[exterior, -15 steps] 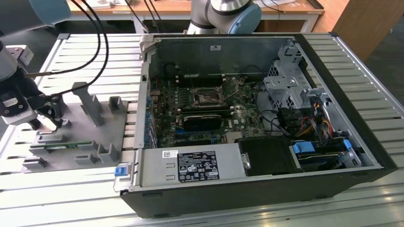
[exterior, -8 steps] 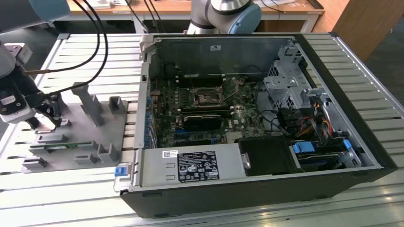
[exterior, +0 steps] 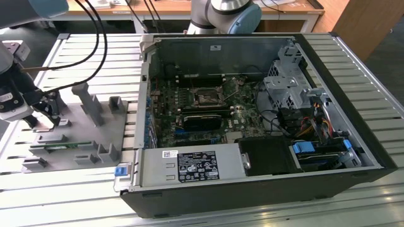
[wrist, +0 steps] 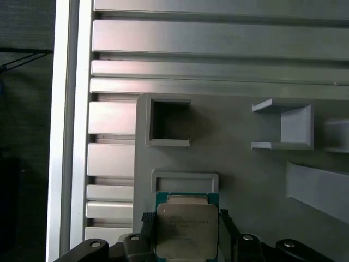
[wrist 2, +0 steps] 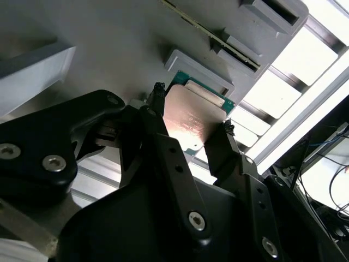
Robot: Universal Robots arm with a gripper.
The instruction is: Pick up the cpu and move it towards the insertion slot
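Note:
The cpu (wrist: 185, 229) is a small square chip with a silvery top and a green rim. It lies between my fingers in both wrist views, over the grey fixture plate (wrist: 245, 174). My gripper (wrist: 185, 217) is shut on it, one black fingertip (wrist 2: 158, 91) at each opposite edge of the cpu (wrist 2: 191, 117). In the exterior view my gripper (exterior: 47, 116) is low over the fixture plate (exterior: 75, 137) at that view's left. The insertion slot (exterior: 207, 98), a dark square socket with a metal frame, sits on the board inside the open computer case (exterior: 252, 123), well to the exterior view's right of my gripper.
Grey upright blocks (exterior: 88, 101) and a green memory stick (exterior: 60, 145) stand on the fixture plate. A square grey recess (wrist: 169, 121) lies just beyond the chip. The slatted aluminium table (exterior: 94, 52) carries everything. Black cables (exterior: 94, 38) hang above, and a second arm (exterior: 224, 14) stands behind the case.

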